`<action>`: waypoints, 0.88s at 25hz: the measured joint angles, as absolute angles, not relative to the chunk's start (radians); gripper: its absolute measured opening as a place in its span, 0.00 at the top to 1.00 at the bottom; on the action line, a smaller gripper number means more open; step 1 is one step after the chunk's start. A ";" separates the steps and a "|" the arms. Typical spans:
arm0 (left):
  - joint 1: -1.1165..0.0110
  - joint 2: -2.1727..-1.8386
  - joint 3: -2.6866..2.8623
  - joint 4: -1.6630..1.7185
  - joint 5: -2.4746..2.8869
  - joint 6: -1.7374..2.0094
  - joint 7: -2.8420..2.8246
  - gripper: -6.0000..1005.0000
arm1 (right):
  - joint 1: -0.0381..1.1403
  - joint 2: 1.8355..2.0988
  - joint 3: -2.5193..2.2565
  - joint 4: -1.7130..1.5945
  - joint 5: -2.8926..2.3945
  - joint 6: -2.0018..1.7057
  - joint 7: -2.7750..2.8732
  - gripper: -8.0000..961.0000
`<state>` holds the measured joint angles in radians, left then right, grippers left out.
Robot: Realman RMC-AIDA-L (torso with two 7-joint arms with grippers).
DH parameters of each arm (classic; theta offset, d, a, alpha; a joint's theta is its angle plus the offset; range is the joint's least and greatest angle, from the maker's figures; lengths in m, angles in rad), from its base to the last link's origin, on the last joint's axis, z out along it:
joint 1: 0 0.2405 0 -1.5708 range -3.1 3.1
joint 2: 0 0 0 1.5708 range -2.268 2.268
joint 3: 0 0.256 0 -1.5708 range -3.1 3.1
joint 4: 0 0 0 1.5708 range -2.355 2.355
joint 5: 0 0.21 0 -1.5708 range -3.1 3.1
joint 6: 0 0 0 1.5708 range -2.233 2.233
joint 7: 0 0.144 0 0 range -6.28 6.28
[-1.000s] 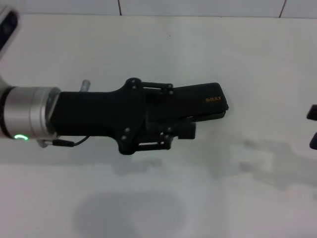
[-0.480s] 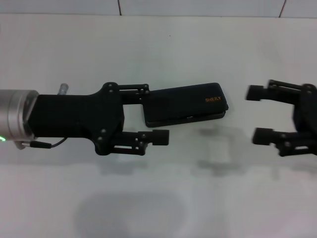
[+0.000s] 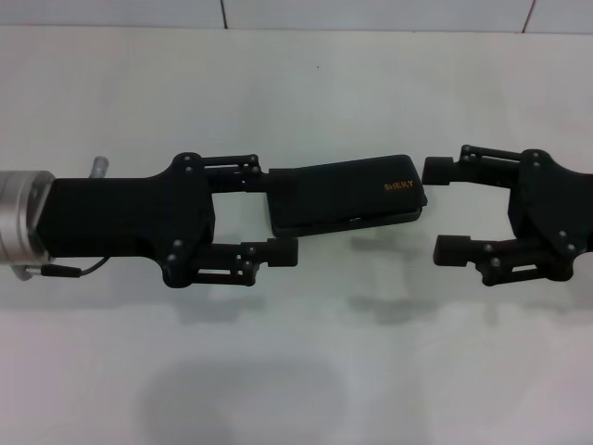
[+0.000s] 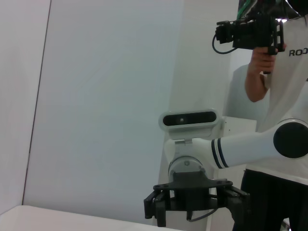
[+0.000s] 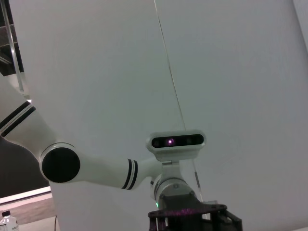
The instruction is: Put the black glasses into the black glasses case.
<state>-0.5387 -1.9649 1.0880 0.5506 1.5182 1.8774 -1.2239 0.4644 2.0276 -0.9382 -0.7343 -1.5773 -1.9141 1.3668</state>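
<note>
The black glasses case (image 3: 345, 195) lies shut on the white desk (image 3: 306, 83), roughly mid-scene in the head view, lying crosswise and slightly tilted. The black glasses themselves are nowhere visible; whether they sit inside the shut case cannot be told.

The left gripper (image 3: 264, 215) faces the case's left end with its fingers spread wide, the far finger (image 3: 243, 171) high above that end and the near finger (image 3: 271, 253) just as high on the near side of the case. The right gripper (image 3: 443, 207) faces the right end, its fingers also wide apart and holding nothing, the far fingertip high above the lid's corner.

The step in hand looks like taking hold of the case from both ends. To do it well, one gripper should pin the lower shell flat against the desk while the other catches the lid edge, closing gently so the hard shell does not skid or spin away.

Small gold lettering (image 3: 398, 186) sits near the lid's right end; it is too small to read with certainty. The left wrist view shows a person whose shirt reads "ROC", cut off.
</note>
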 joint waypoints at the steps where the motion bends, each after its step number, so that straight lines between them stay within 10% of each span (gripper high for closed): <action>1: -0.539 -1.965 1.088 0.551 1.519 1.877 -1.224 0.29 | 0.465 2.028 -0.946 -0.731 -1.573 -1.911 1.367 0.10; 22: -0.538 -1.969 1.088 0.551 1.536 1.854 -1.203 0.29 | 0.466 2.028 -0.986 -0.722 -1.553 -1.892 1.367 0.10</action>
